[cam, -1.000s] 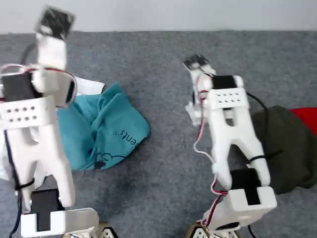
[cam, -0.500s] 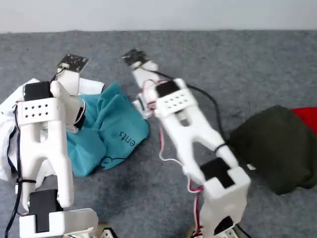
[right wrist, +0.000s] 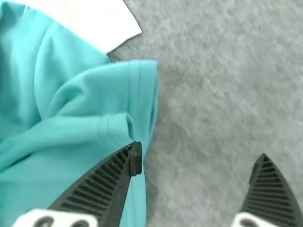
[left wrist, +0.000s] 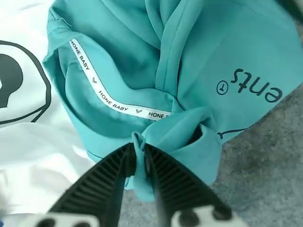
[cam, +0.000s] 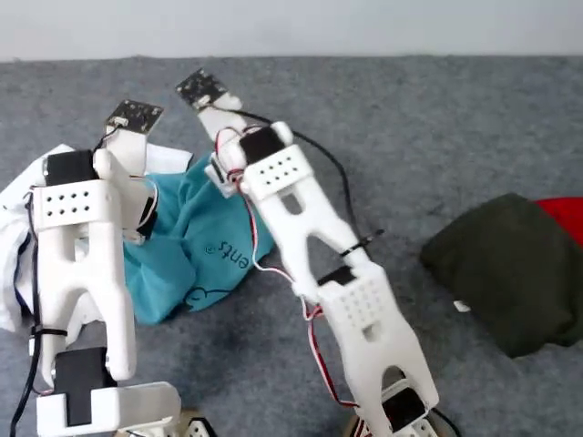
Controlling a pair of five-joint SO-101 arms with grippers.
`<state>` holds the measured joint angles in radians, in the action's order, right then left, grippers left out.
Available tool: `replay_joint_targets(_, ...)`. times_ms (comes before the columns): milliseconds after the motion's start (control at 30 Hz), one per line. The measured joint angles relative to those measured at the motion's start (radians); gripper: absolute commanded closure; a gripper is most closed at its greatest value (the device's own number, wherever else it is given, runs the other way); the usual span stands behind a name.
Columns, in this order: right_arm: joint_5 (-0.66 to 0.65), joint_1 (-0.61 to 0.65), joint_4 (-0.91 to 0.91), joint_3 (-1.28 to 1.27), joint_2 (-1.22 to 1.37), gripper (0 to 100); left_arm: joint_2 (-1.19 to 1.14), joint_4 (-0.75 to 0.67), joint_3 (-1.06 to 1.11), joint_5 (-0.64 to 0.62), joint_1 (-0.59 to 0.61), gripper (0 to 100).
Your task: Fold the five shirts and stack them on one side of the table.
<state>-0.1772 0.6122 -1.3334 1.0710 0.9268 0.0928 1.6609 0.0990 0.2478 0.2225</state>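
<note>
getting the teal shirt flat for folding

from high up: see the teal shirt [cam: 205, 237] lying bunched on the grey desk [cam: 410, 118], partly on top of a white shirt [cam: 23, 196]. find the left arm [cam: 77, 246] over its left side and the right arm [cam: 301, 228] stretched across to its far edge. spot a dark green shirt [cam: 510, 269] and a bit of red cloth [cam: 565, 214] well apart on the other side.

from the left wrist: look at the left pincer [left wrist: 138, 152], clenched on a small fold of the teal shirt near the neck tape [left wrist: 113, 101].

from the right wrist: look at the right pincer [right wrist: 199, 160], spread wide and grasping nothing, one finger [right wrist: 118, 175] just beside a teal hem [right wrist: 149, 94], the other over bare desk.

probably time to spread the shirt out. slide the open finger under the hem, pinch only one layer, then pull both ends apart slowly and gently. hold tight on the left to stop any slipping. mind the white shirt underneath; don't drag it along.
</note>
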Motion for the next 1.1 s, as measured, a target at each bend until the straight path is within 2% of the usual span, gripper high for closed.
replay_joint_targets(233,0.0,0.084,-0.023,0.265,0.276,65.9,0.0,0.0,0.0,0.0,0.0,99)
replay_joint_targets(300,0.0,0.089,-0.028,0.302,0.321,76.7,0.0,0.0,0.0,0.0,0.0,99)
replay_joint_targets(400,-0.037,0.083,-0.028,0.324,0.339,99.8,0.0,0.0,0.0,0.0,0.0,99)
replay_joint_targets(500,-0.077,0.051,-0.058,0.359,0.339,94.7,0.0,0.0,0.0,0.0,0.0,99)
replay_joint_targets(600,-0.089,-0.023,-0.129,0.43,0.339,99.4,0.0,0.0,0.0,0.0,0.0,99)
replay_joint_targets(800,-0.094,-0.199,-0.339,0.559,0.278,98.9,0.0,0.0,0.0,0.0,0.0,99)
replay_joint_targets(933,-0.094,-0.262,-0.417,0.569,0.184,98.6,0.0,0.0,0.0,0.0,0.0,99)
replay_joint_targets(1000,-0.094,-0.27,-0.419,0.569,0.157,95.4,0.0,0.0,0.0,0.0,0.0,99)
replay_joint_targets(1100,-0.094,-0.242,-0.42,0.546,0.155,82.5,0.0,0.0,0.0,0.0,0.0,99)
